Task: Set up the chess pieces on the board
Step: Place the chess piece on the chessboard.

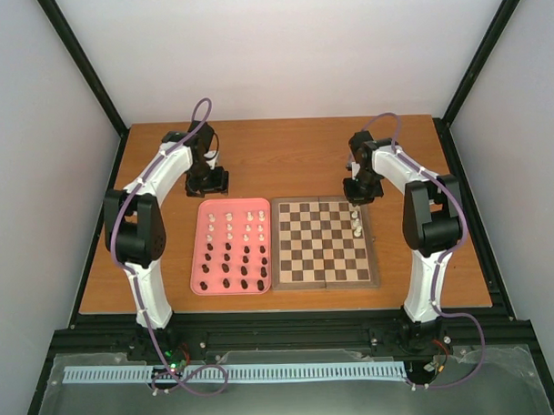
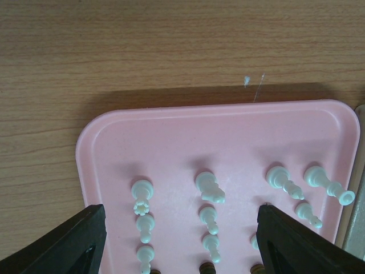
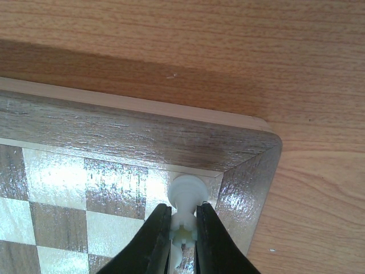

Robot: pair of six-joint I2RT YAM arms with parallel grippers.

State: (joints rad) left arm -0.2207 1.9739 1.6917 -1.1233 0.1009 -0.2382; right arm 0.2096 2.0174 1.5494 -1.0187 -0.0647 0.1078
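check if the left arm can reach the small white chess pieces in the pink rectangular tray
Probably yes: its open tool hangs right over the small white chess pieces in the pink rectangular tray, nothing between.

A robotics lab cell: plain white panels [image 1: 290, 52] close in a wooden table [image 1: 284, 153] on three sides, black metal framing [image 1: 83, 64] runs up the corners, and a left arm [image 1: 148, 285] and right arm [image 1: 428, 275] (both white) are bolted to a black rail [image 1: 290, 333] in front.
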